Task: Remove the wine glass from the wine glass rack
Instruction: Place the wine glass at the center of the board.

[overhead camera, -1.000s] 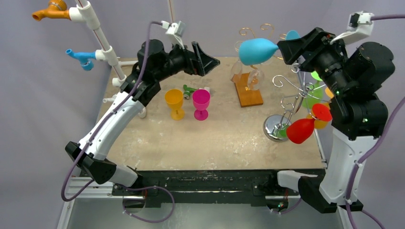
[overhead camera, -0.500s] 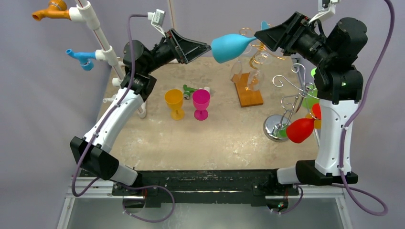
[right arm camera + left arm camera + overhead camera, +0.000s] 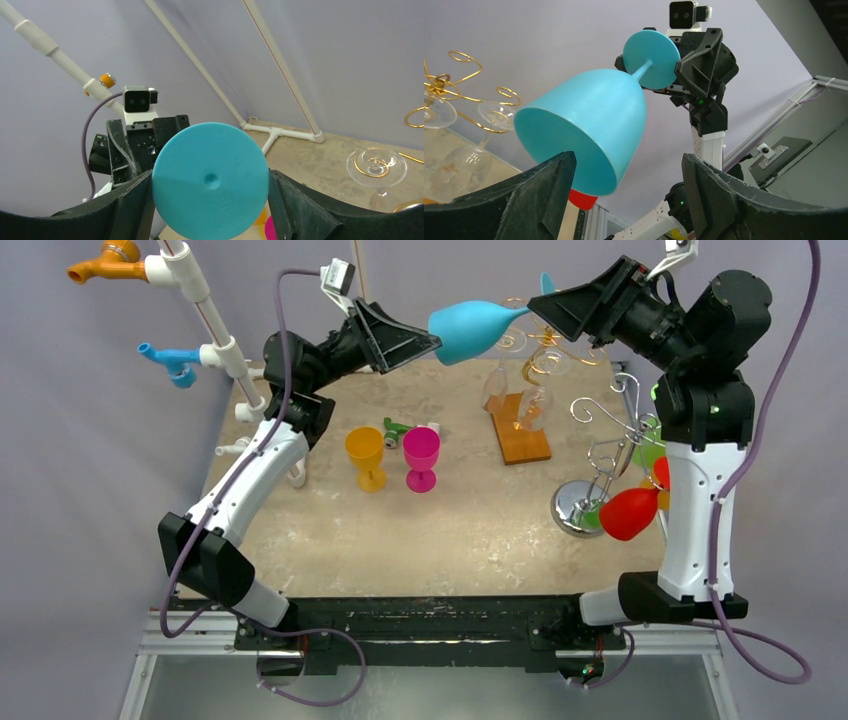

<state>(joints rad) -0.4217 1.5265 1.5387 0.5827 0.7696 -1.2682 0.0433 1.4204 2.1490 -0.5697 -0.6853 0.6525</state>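
The right jaws are clamped on the foot (image 3: 210, 180) of the teal wine glass (image 3: 470, 328), the disc filling the gap between the two fingers in the right wrist view. The glass lies almost level in the air, bowl (image 3: 584, 125) leading toward the left arm. The left jaws stand wide, and in the left wrist view the rim of the bowl sits between their fingers (image 3: 529, 200), close against one and apart from the other, with nothing gripped yet. A second ago the glass hung high over the right side of the counter (image 3: 450, 530), near the gold-wire rack (image 3: 521, 436), and the left jaws were well apart from it. Since then the right arm has moved it leftward, and the left arm has risen to meet it, so the gap seen half a second ago is all but gone. The glass is now clear of that rack and of the chrome rack (image 3: 577, 506), where a red glass (image 3: 630, 512) hangs. The removal itself looks done, and what remains is probably a handover, with the left jaws closing round the bowl before the right ones let go. The yellow goblet (image 3: 365, 455) and pink goblet (image 3: 421, 455) stand upright on the counter below.
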